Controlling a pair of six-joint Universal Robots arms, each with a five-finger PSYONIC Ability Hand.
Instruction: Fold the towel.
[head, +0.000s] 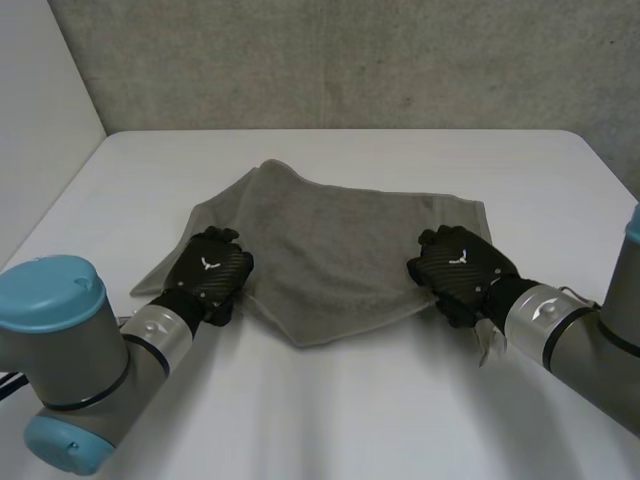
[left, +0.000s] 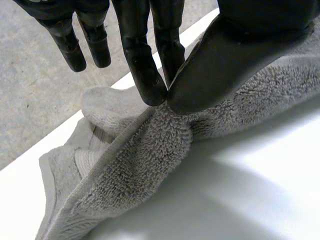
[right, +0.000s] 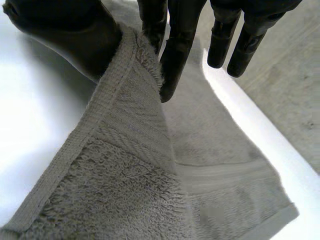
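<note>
Towel (head: 330, 250): grey terry, mid-table on white table (head: 350, 410), long axis running left to right, rumpled, far-left part humped up. Left hand (head: 212, 270): on the towel's near-left edge, thumb (left: 225, 65) and fingers (left: 145, 75) pinching a gathered fold of cloth, other fingers straight and off it. Right hand (head: 462, 268): at the near-right corner, thumb (right: 65, 35) and fingers (right: 175, 55) pinching the hemmed edge, hem raised there. Grey wall (head: 350, 60): behind the table's far edge.
</note>
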